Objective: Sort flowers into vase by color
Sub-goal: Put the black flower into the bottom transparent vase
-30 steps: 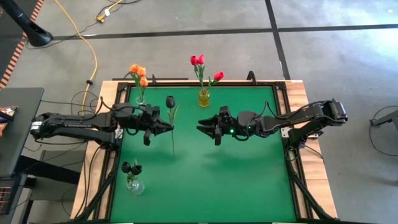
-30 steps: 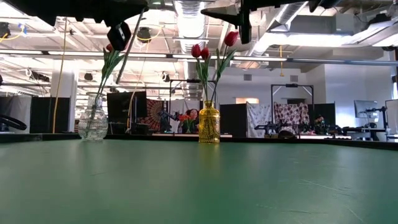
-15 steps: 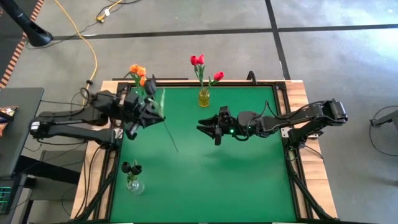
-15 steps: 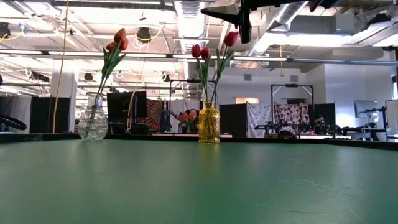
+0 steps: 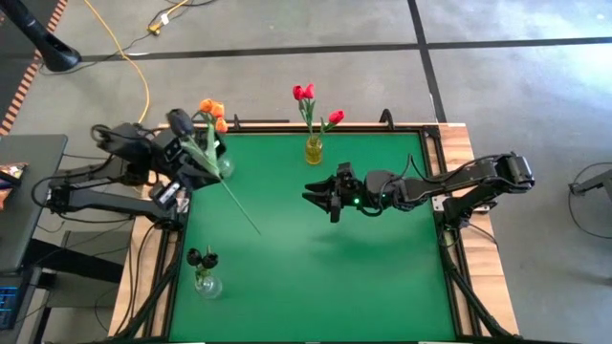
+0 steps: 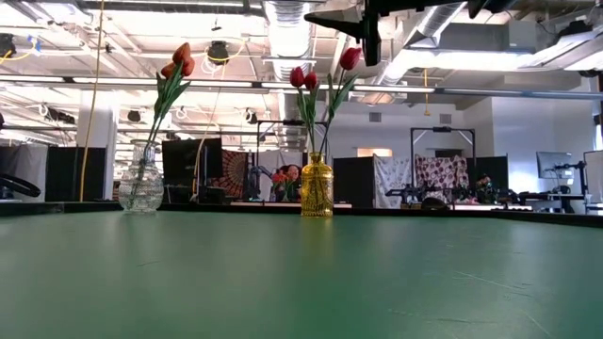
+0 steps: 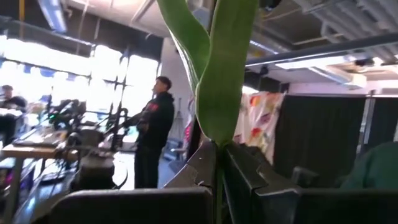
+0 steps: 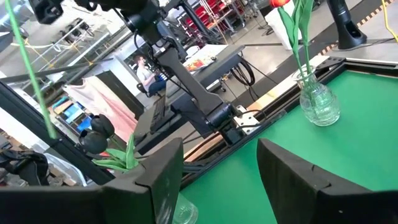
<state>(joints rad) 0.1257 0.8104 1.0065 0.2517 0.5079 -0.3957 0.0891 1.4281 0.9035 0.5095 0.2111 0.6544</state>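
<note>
My left gripper (image 5: 194, 161) is over the table's far left corner, shut on a near-black tulip (image 5: 226, 194) with a long green stem. Its dark head (image 5: 178, 118) points far-left. Its free stem end (image 5: 258, 231) hangs over the green mat. My right gripper (image 5: 320, 192) is open and empty above the table's middle, and also shows in the low view (image 6: 364, 28). A clear vase of orange tulips (image 5: 218, 153) stands far left. A yellow vase of red tulips (image 5: 314, 148) stands far middle. A clear vase of black tulips (image 5: 206, 280) stands near left. My left gripper pinches the tulip's green stem (image 7: 217, 163) between its two fingers, just where a broad leaf (image 7: 219, 81) rises from it, in the stem's upper part near the head. The fingers lie across the stem. The tulip is lifted clear and slants, head far-left, stem end near-right.
The green mat (image 5: 363, 268) is bordered by a black frame and wooden edges. In the low view the clear vase (image 6: 141, 188) and the yellow vase (image 6: 317, 185) stand at the far edge. A person (image 7: 152, 140) stands in the room beyond the table.
My left gripper has risen and drawn back toward the table's far left corner, turning as it went, still shut on the near-black tulip. The tulip's head has swung from the table's middle to the far left, and the stem now slants toward the near right.
</note>
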